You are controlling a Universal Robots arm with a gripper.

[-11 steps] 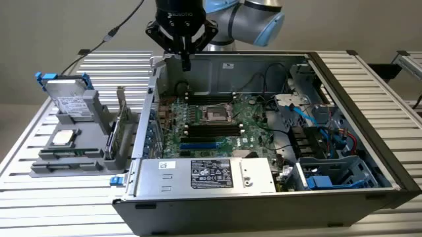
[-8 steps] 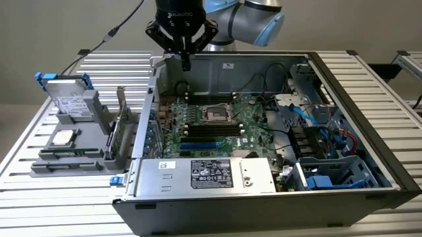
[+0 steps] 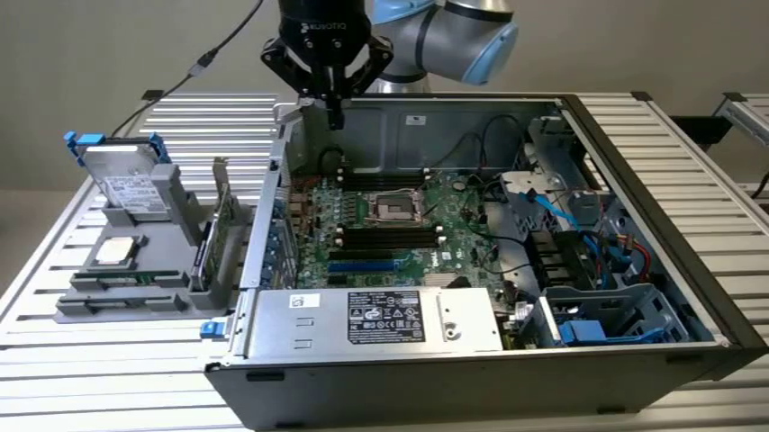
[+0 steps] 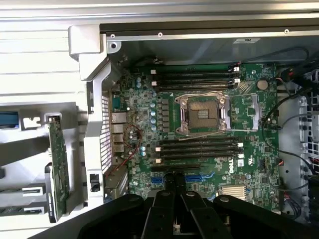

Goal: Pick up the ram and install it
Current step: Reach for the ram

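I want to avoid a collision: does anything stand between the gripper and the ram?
Yes. The case's side wall and the upright expansion card stand between the gripper, above the motherboard, and the ram in the holder.

Looks like a robotics lab bench: open black metal computer case (image 3: 481,391) on a ribbed aluminium slat table (image 3: 108,364), grey moulded parts holder (image 3: 121,304) on the exterior view's left, silver-and-blue robot arm (image 3: 474,27) at the far side.
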